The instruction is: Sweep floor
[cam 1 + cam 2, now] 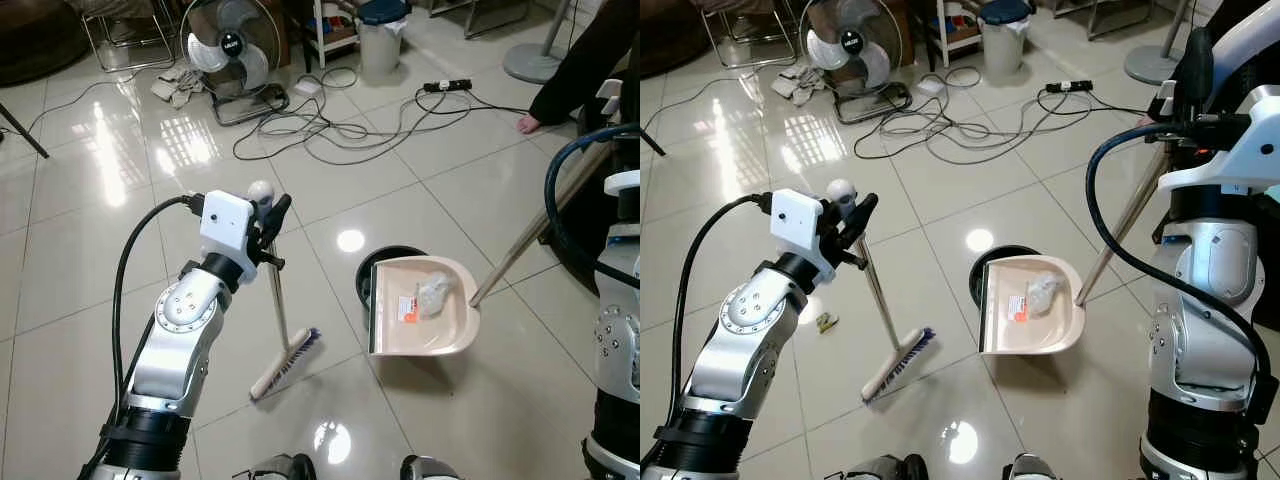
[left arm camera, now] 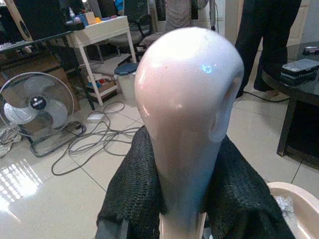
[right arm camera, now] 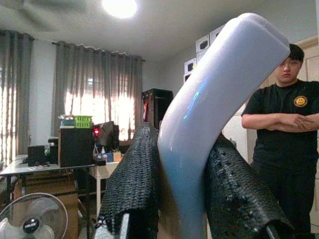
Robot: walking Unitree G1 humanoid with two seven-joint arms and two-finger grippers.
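Note:
My left gripper (image 1: 268,218) is shut on the rounded top of the broom handle (image 2: 187,99), its black fingers (image 2: 130,199) pressed to both sides. The broom (image 1: 278,300) slants down to its brush head (image 1: 287,364), which rests on the tiles. A beige dustpan (image 1: 425,335) hangs above the floor to the right of the brush, holding a crumpled clear wrapper (image 1: 433,293) and an orange scrap (image 1: 408,312). Its long handle (image 1: 1120,225) rises to my right gripper (image 3: 182,189), which is shut on the handle's bent top. A small bit of litter (image 1: 825,322) lies left of the broom.
A dark round disc (image 1: 372,272) sits under the dustpan's back edge. Tangled cables (image 1: 330,125), a power strip (image 1: 447,86), a floor fan (image 1: 232,45) and a bin (image 1: 381,35) crowd the far floor. A person (image 3: 286,144) stands at the right, one foot (image 1: 528,123) on the tiles.

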